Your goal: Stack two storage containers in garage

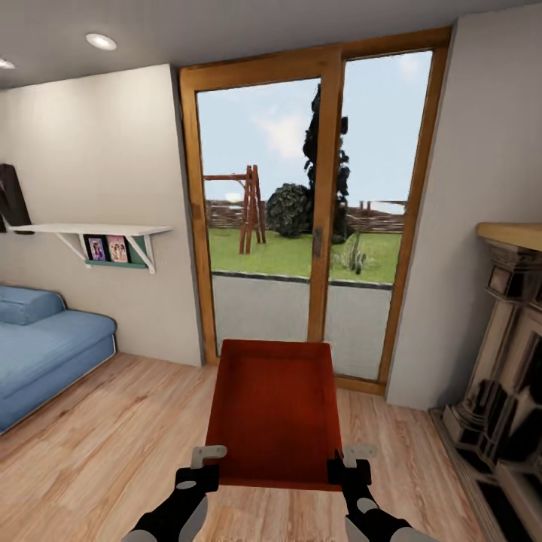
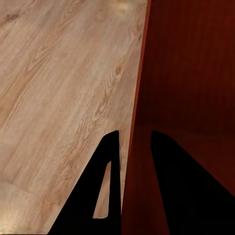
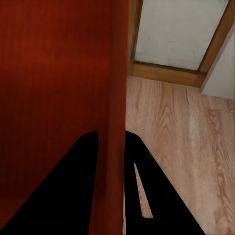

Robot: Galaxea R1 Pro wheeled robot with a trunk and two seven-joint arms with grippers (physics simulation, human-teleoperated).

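Orange-red storage container [image 1: 275,410] hangs at lower centre of the head view, my left gripper [image 1: 205,468] and right gripper [image 1: 351,465] each clamped on a side wall at its near corners. Light wood-plank floor [image 1: 113,436] spreads below. Behind stands the wood-framed glass door [image 1: 312,203]; blue sofa [image 1: 45,350] at left, fireplace [image 1: 504,361] at right.

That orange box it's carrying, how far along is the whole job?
Early. One storage container is lifted, with the left pincer and right pincer each clamped on a side wall. It is in the living room, facing the glass door over wood floor. Left: reaching the garage, setting it down, stacking the second.
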